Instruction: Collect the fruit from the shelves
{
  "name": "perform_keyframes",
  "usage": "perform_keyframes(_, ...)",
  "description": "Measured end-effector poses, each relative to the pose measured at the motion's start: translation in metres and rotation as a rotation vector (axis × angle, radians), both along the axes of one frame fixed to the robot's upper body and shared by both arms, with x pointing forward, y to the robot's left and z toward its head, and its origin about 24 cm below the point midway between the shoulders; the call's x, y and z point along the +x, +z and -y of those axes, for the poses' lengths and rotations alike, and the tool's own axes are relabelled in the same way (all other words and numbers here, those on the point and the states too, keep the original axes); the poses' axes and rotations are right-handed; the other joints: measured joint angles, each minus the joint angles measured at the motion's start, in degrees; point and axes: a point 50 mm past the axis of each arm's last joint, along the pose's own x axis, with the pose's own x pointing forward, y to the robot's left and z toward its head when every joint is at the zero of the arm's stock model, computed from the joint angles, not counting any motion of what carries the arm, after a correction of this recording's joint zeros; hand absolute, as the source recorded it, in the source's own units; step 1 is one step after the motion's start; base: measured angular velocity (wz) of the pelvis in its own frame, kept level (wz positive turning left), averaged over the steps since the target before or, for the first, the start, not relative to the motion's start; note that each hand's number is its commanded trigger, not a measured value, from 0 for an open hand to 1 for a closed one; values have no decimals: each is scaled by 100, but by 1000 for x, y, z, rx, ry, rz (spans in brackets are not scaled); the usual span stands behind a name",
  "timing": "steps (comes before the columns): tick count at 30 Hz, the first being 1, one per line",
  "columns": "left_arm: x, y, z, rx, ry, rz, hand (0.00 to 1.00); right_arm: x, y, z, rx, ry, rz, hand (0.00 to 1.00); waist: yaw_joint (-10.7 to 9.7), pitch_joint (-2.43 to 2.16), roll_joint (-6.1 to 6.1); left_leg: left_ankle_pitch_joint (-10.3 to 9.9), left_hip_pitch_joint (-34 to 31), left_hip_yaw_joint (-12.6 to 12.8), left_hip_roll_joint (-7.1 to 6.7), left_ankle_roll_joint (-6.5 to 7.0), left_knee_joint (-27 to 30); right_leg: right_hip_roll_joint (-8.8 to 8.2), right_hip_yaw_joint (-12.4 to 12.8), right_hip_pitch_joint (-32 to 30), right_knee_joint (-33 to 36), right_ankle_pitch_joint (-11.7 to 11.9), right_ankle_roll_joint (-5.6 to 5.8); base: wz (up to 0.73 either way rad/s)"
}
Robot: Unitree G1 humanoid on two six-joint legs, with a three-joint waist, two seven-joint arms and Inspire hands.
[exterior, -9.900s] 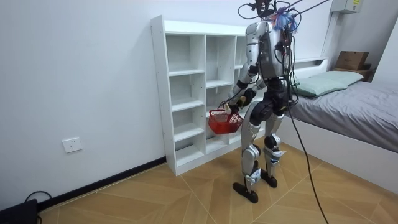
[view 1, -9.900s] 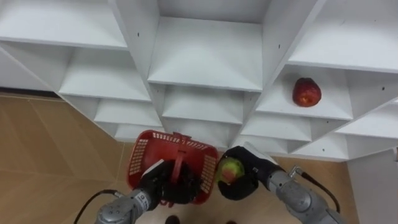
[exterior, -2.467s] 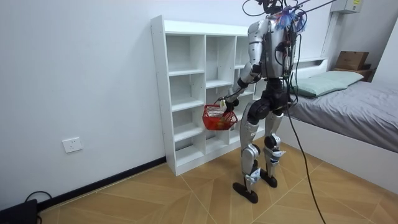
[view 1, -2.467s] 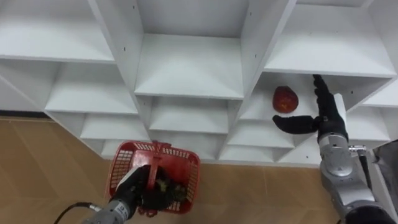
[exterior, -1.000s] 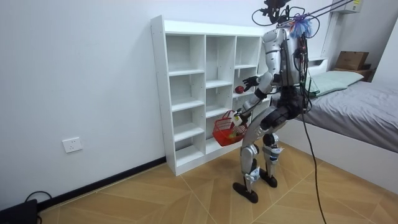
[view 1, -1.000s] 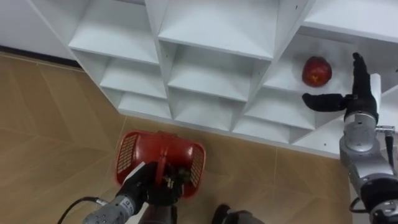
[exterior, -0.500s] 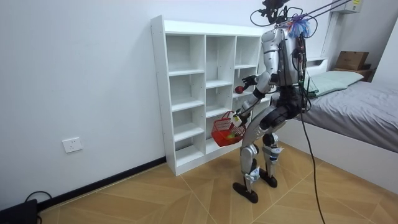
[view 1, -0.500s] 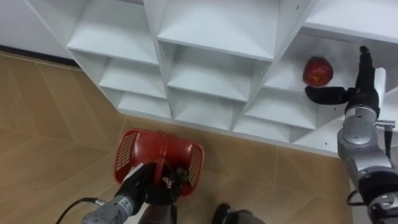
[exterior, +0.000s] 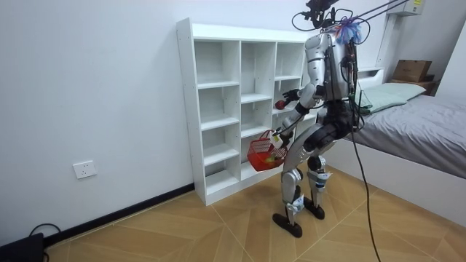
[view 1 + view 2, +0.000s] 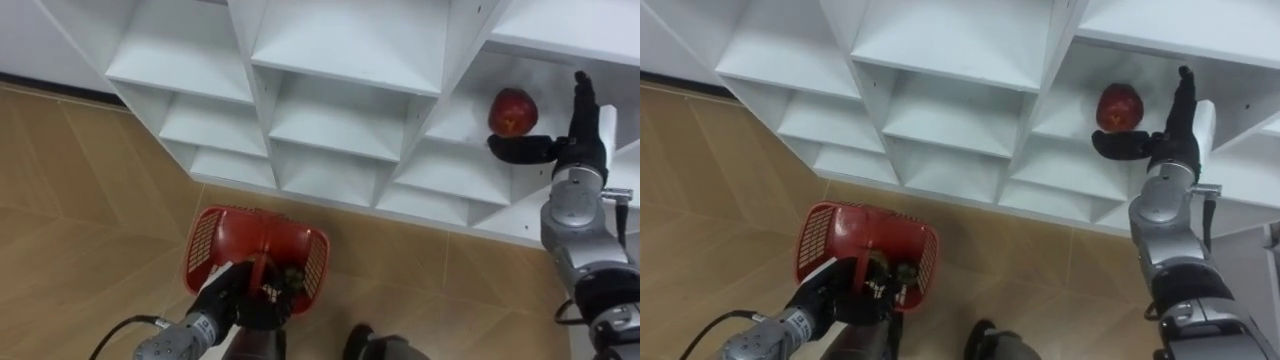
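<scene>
Right robot hand wide open just beside the apple: firm, smooth, likely light; grasp round its middle. Left robot hand grips the basket.

The white open-fronted shelf unit has no doors, so every compartment can be entered from the front. The round red apple lies alone on its shelf board, with bare board around it. An upright white divider walls that compartment on the apple's left. The right hand takes up the space to the apple's right, fingers straight, thumb reaching across just in front of the fruit. Below, the red plastic mesh basket hangs over the wood-patterned floor, apart from the shelf front. Its upright handle, gripped by the left hand, splits the mouth into two openings.
</scene>
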Motion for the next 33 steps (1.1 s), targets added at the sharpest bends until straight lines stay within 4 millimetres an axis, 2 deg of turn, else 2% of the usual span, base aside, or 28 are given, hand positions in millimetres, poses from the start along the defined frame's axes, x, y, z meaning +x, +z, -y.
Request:
perform_keyframes(5, -1, 1, 4, -5, -18, 1, 100, 0, 0, 0, 3, -3, -2, 0, 52, -7, 12, 0, -50, 12, 16, -1, -7, 14, 9, -60, -14, 9, -14, 0)
perform_keyframes(10, -3, 2, 5, -20, -15, 4, 100, 2, 2, 0, 13, -7, 8, 0, 118, -35, 73, 1, -177, 11, 23, -1, -2, 11, -15, -169, -22, 20, -24, 0)
perform_keyframes(14, -3, 3, 7, -25, -19, 6, 100, 3, 4, -1, 15, -7, 13, 0, 135, -36, 86, 1, -208, 18, 24, -1, -38, 11, -16, -200, -47, 18, -21, 0)
perform_keyframes(18, -1, 6, 9, -38, -23, 19, 100, 13, 17, -4, 14, -12, 51, 0, 120, -44, 82, 75, -393, 64, -23, 17, -147, -45, 12, -460, -40, 54, -24, -1)
perform_keyframes(26, -3, 5, 11, -48, -10, 17, 100, 25, 36, -8, -6, -47, 117, 0, 96, -25, 33, 125, -412, 107, -31, 11, -282, -41, 21, -524, -163, 64, -25, 0)
perform_keyframes(33, -3, 5, 11, -49, -4, 19, 100, 30, 47, -9, -13, -77, 158, 0, 55, 33, -86, 153, -420, 113, -32, 15, -391, -39, -16, -521, -268, 75, -13, 1)
